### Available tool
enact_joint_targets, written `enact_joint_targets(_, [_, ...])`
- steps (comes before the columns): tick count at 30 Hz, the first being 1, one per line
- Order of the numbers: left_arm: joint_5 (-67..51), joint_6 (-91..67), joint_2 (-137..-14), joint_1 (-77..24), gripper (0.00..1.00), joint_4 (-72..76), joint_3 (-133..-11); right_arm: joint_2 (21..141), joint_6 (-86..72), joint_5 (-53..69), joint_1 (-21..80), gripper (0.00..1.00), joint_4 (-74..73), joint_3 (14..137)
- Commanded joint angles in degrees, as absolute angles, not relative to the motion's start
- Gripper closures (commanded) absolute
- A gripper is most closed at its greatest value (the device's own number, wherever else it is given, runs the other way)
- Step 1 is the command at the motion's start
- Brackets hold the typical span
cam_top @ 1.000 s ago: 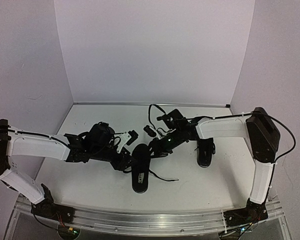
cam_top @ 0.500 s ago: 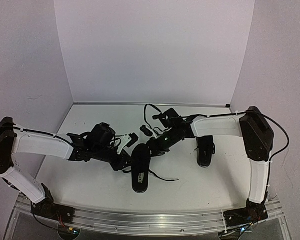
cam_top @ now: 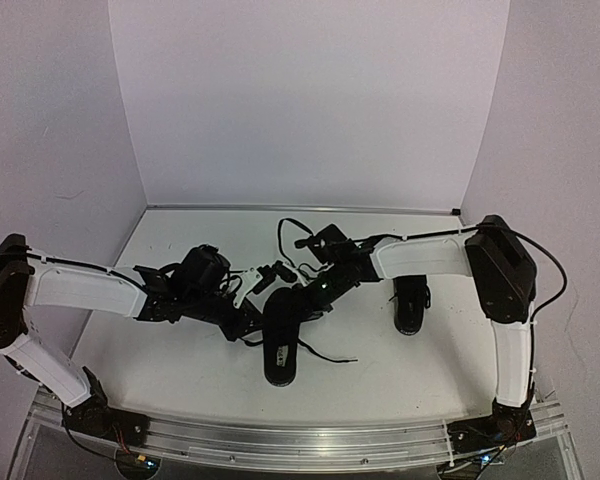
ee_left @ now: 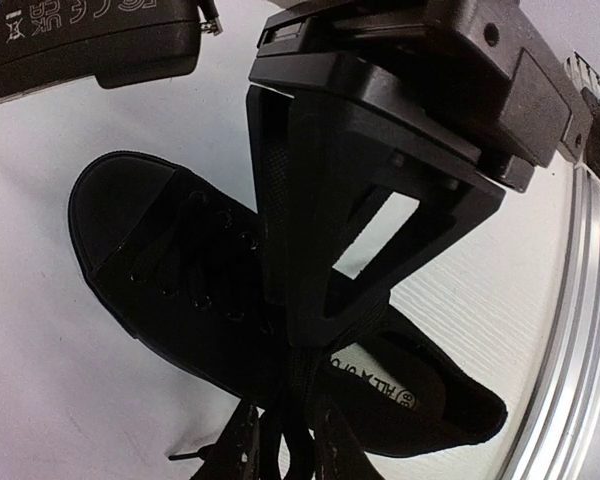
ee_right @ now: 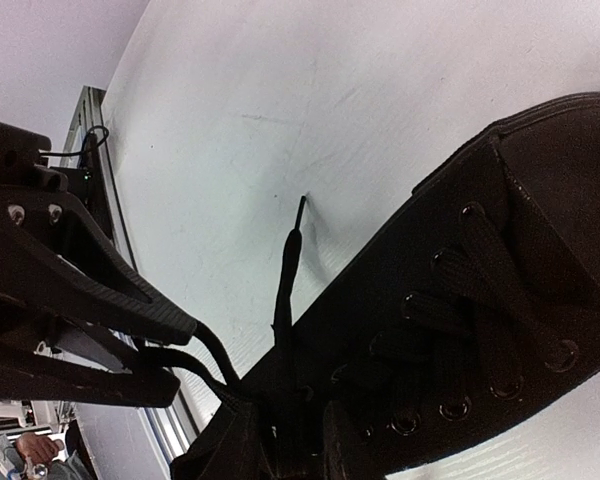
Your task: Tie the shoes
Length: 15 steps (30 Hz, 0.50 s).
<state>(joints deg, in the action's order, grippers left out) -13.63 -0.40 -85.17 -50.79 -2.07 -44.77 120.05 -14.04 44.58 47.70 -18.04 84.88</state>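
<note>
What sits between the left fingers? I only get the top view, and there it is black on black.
Observer: In the left wrist view, a lace runs between the fingers of the left gripper, just above the shoe. I cannot tell whether it is pinched.
Operator: Is the front of that shoe laced at all?
Observer: Yes. The right wrist view shows the lace crossing between two rows of eyelets behind the toe.
</note>
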Motion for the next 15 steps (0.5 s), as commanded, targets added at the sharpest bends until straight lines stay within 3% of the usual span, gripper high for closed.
enact_joint_targets(1, [-14.9, -0.2, -85.1, -50.3, 0.82, -1.5, -45.8, 120.5, -12.8, 44.9, 48.0, 0.85, -18.6, 86.6])
enact_joint_targets(6, [-15.3, -0.1, -85.2, -49.9, 0.90, -2.1, -46.1, 119.1, -13.2, 44.4, 48.0, 0.97, -18.7, 85.9])
enact_joint_targets(10, [-15.8, -0.1, -85.4, -49.6, 1.00, -2.8, -45.9, 117.2, -13.4, 43.3, 48.0, 1.00, -18.6, 84.5])
enact_joint_targets(15, [-16.0, -0.1, -85.6, -49.1, 1.00, -3.3, -45.3, 115.2, -13.7, 42.2, 47.9, 1.00, -18.4, 82.7])
